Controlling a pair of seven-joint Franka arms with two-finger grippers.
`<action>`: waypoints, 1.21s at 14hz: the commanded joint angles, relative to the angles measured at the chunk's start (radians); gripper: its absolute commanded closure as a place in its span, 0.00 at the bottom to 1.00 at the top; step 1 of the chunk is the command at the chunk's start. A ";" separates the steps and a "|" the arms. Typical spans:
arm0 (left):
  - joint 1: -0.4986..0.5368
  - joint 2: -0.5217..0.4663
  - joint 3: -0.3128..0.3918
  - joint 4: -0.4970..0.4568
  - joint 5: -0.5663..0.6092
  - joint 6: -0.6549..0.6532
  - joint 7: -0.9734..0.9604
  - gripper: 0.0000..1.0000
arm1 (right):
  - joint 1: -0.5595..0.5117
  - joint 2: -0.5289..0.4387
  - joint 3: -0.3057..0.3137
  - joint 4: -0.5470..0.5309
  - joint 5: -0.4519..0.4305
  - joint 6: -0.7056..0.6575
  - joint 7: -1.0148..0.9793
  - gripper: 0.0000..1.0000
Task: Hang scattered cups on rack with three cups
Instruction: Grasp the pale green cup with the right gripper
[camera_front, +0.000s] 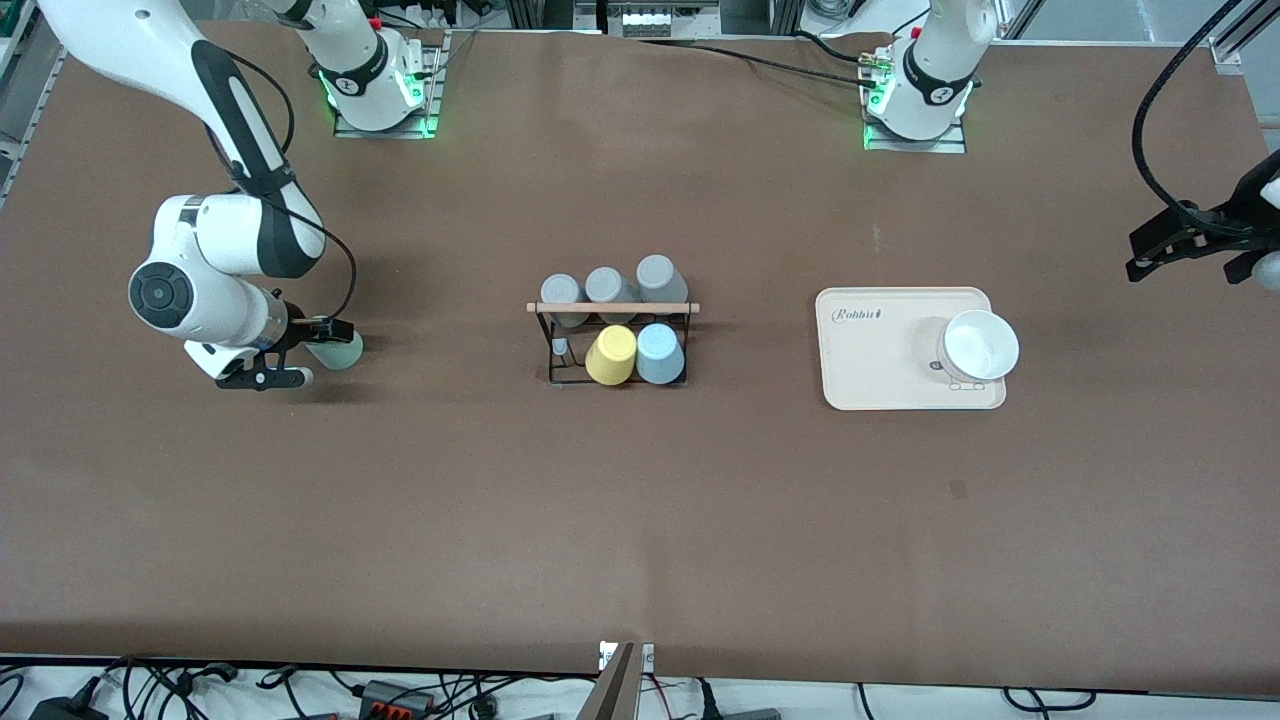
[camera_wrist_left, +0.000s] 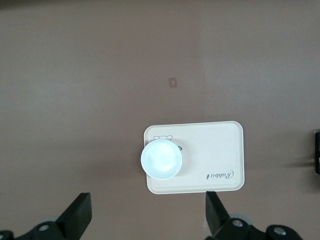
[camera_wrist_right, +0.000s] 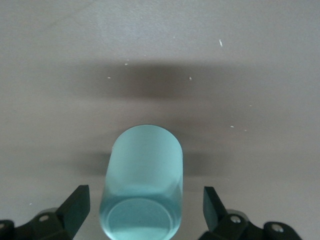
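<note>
Black wire forms the rack (camera_front: 612, 345), set mid-table well apart from the right gripper (camera_front: 300, 350) toward the left arm's end, with the light blue cup (camera_front: 660, 354) already on it beside a yellow cup (camera_front: 611, 355). Between the right gripper's spread, unclosed fingers (camera_wrist_right: 75, 207) the mint green cup (camera_wrist_right: 142, 185) is seen standing upside down, its long axis running straight out from the gripper, closed base toward the wrist. Off past the tray (camera_front: 905, 350), the left gripper (camera_front: 1165, 245) is held waiting, open and empty.
</note>
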 joint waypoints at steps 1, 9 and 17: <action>0.005 -0.032 -0.007 0.010 -0.015 -0.049 -0.019 0.00 | -0.004 -0.003 0.006 -0.008 0.007 0.008 0.021 0.11; -0.002 -0.033 -0.034 0.013 -0.013 -0.058 -0.048 0.00 | 0.007 -0.013 0.008 0.128 0.008 -0.131 0.024 0.73; -0.074 -0.036 0.016 0.016 -0.025 -0.060 -0.047 0.00 | 0.163 0.077 0.008 0.641 0.083 -0.554 0.032 0.73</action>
